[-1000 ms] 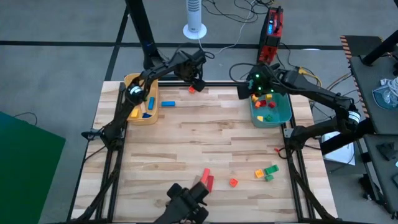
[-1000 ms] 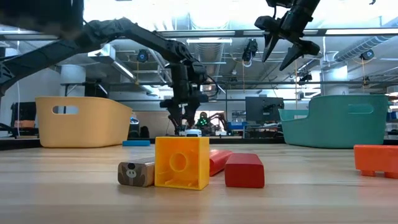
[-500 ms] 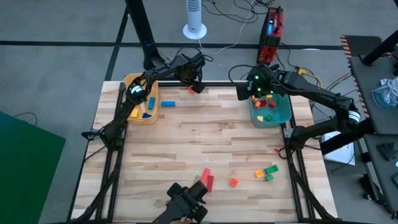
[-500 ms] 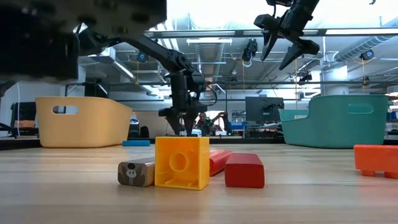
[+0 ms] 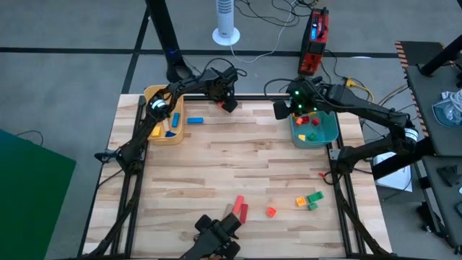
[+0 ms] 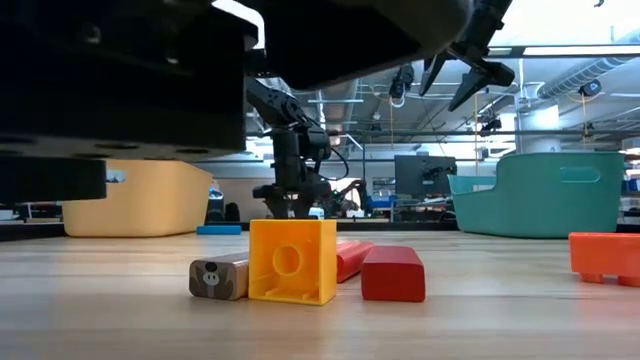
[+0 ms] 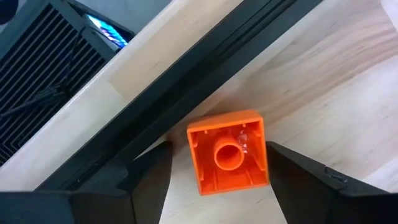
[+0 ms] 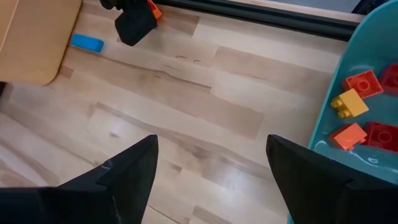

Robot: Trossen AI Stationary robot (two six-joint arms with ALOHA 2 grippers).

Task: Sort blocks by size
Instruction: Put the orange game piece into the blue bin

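Orange, a single small block [image 7: 228, 160] lies on the wooden bench [image 5: 238, 159] against its far rail, between the spread fingers of the left claw [image 5: 227, 104], which points down over it without gripping. The right claw [image 5: 283, 110] hovers wide open, empty, beside the teal bin [image 5: 328, 135]. One blue block [image 5: 195, 120] lies near the yellow bin [image 5: 154, 137].

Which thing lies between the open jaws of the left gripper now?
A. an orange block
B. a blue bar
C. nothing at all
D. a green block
A: the left wrist view shows the orange block on the wood by the table's black rail, with the left gripper and its jaws spread on either side of it, not yet closed.
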